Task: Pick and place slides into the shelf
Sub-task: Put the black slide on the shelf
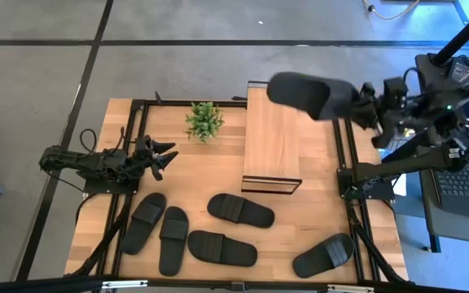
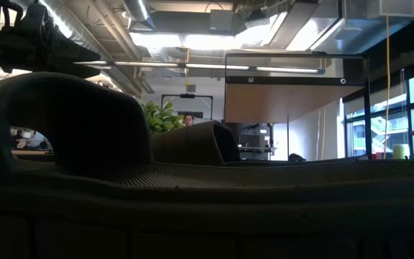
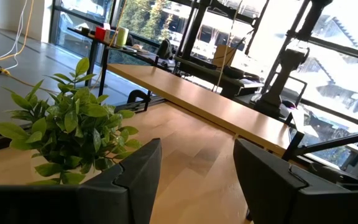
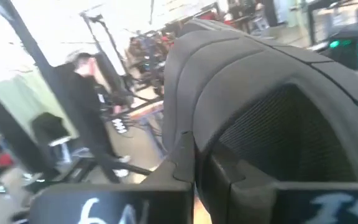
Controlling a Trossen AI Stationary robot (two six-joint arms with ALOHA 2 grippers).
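Five slides (image 1: pixel 233 209) on the table, one (image 1: pixel 304 91) held aloft.

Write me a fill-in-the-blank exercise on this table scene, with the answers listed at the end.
1. The right gripper is shut on one matte black slide sandal, raised above the narrow wood-topped shelf's far ____.
2. ____ matching black slides lie flat on the wooden tabletop.
3. The left gripper hangs ____ and empty.
4. The small green potted ____ stands between it and the shelf.

Answers: end; five; open; plant
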